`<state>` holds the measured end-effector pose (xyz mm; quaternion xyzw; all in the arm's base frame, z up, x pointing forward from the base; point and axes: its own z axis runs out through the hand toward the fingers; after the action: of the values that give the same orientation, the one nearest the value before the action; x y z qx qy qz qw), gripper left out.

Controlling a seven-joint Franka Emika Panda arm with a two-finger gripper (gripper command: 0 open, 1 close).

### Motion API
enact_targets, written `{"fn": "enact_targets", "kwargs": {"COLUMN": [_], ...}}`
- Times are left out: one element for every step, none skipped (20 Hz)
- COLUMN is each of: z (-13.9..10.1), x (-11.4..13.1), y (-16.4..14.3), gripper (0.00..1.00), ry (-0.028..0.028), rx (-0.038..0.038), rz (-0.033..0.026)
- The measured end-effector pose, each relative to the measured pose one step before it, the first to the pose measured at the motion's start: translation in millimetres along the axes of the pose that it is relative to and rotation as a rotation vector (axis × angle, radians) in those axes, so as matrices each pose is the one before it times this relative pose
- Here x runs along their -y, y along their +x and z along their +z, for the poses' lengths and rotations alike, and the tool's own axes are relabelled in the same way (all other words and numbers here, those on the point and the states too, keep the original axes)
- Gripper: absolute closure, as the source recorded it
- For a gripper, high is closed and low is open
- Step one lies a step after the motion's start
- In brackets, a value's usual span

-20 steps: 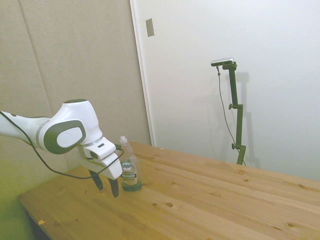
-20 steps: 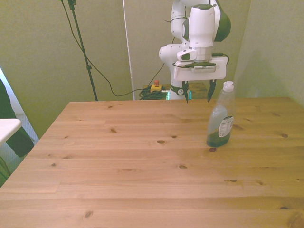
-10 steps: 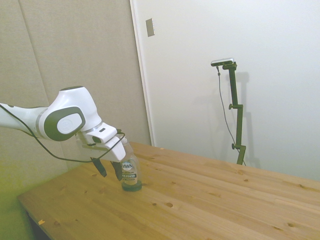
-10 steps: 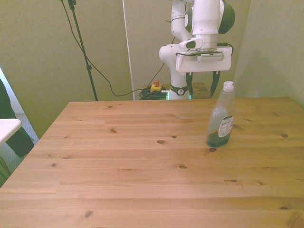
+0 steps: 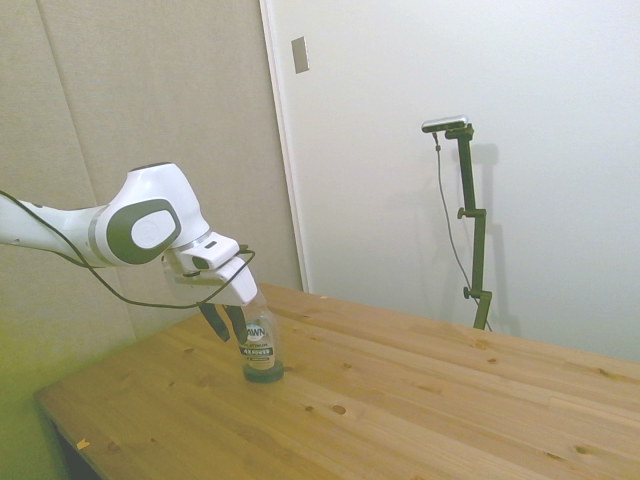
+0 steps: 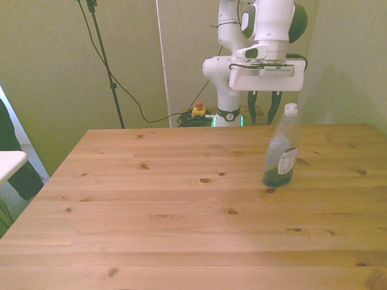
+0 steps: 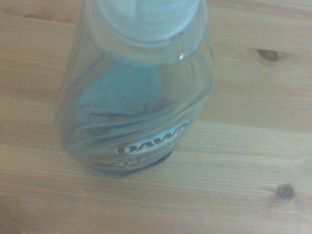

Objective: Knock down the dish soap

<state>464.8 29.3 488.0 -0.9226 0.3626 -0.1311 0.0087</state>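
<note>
The dish soap (image 6: 280, 154) stands upright on the wooden table (image 6: 181, 205), toward the front view's right. It is a clear bottle with greenish liquid at the bottom, a white cap and a Dawn label. My gripper (image 6: 263, 115) hangs open just behind it, at the height of its neck and a little to the front view's left. In the side view the gripper (image 5: 226, 324) covers the top of the dish soap (image 5: 262, 352). The wrist view looks down on the dish soap (image 7: 136, 92) from close above, its cap nearest the camera.
The table's far edge in the front view lies close beyond the bottle. A yellow box with a red button (image 6: 198, 110) and cables sit on a wooden surface behind the table. A dark shape and a white surface (image 6: 9, 163) show at the front view's left edge.
The gripper has risen and moved toward the front view's right, from beside the bottle's lower body to behind its neck. The bottle has stayed upright in the same spot.
</note>
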Motion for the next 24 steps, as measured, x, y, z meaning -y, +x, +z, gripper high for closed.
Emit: {"fn": "enact_targets", "kwargs": {"z": [0.09,0.57,0.59,0.55,0.24,0.04,0.35,0.26,1.02,1.25,2.09,2.46,3.65,5.04,6.09,7.19,7.23,7.17,6.33,4.96,3.84,3.1,2.8,3.16], "x": [1.82,2.14,2.0,2.46,2.81,3.14,3.51,4.01,4.88,5.62,6.42,7.69,8.22,8.89,9.57,9.42,9.06,8.27,6.92,5.33,3.6,2.82,2.13,1.9], "y": [1.81,2.0,1.83,2.14,2.14,1.94,1.69,1.3,1.36,1.18,1.43,1.67,1.66,1.43,1.1,0.79,0.79,0.74,0.89,1.58,2.29,2.81,3.29,3.03], "gripper": [1.0,1.0,1.0,1.0,1.0,1.0,1.0,1.0,1.0,1.0,1.0,1.0,1.0,1.0,1.0,1.0,1.0,1.0,1.0,1.0,1.0,1.0,1.0,1.0], "ry": [0.00308,0.00464,0.00383,0.00401,0.00454,0.00286,0.00246,0.00286,0.00196,0.0026,0.00129,0.0047,0.00606,0.00641,0.00401,0.00156,0.00223,0.00261,0.00007,0.00045,0.0004,0.00009,0.00041,-0.00094], "rx": [-0.00453,-0.00566,-0.00321,-0.00191,-0.00191,-0.00021,0.00065,0.00001,-0.00022,-0.00175,-0.00423,-0.00891,-0.0091,-0.00403,-0.00297,0.00195,0.00161,0.00435,0.00502,0.00378,0.00187,0.00078,-0.00028,0.00037], "rz": [0.00538,0.00653,0.00527,0.00489,0.00412,0.00236,0.00268,0.00466,0.00523,0.00499,0.0052,0.0078,0.01215,0.0129,0.01064,0.00947,0.00619,0.00671,0.00432,0.00233,0.00251,0.00231,0.00314,0.00281]}}
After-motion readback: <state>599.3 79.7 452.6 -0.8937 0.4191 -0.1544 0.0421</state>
